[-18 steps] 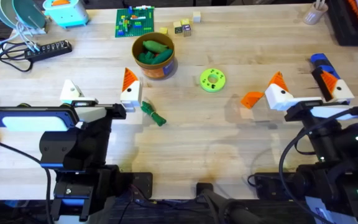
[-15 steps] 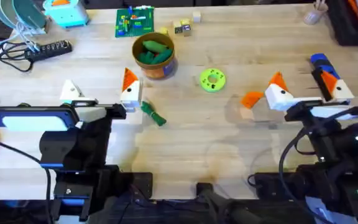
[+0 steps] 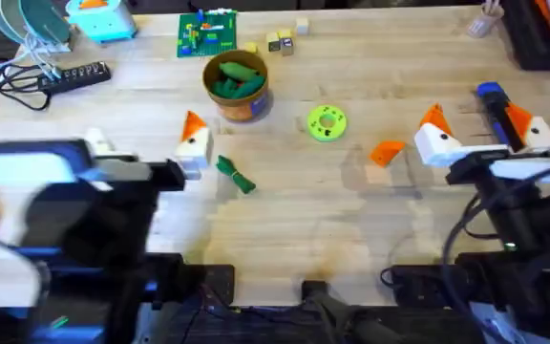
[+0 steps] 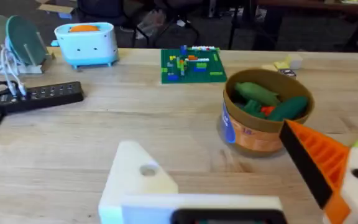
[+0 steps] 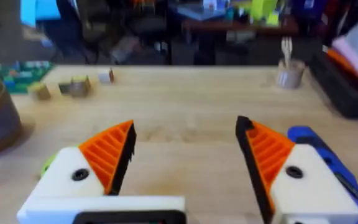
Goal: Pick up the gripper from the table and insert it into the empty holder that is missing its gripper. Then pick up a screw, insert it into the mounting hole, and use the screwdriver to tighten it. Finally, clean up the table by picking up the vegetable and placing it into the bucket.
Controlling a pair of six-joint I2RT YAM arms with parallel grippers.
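Observation:
The orange gripper (image 3: 387, 151) lies loose on the table, just left of my right gripper (image 3: 475, 119), which is open with orange pads on both fingers (image 5: 107, 152). My left gripper (image 3: 143, 132) is open too. One of its sides is the plain white holder (image 4: 138, 177); the other carries an orange pad (image 4: 319, 158). The dark green vegetable (image 3: 235, 175) lies just right of the left gripper. The bucket (image 3: 239, 96) stands beyond it with green toys inside. The blue screwdriver (image 3: 490, 93) lies by the right gripper's far finger. The screw is out of view.
A lime-green disc (image 3: 327, 122) sits mid-table. A green brick plate (image 3: 206, 33), small blocks (image 3: 280, 40), a power strip (image 3: 60, 75) and a light blue box (image 3: 101, 17) line the far side. A cup (image 5: 288, 73) stands far right.
The left arm has carried its gripper slightly left and back. The right gripper has risen a little. The loose orange piece stays put.

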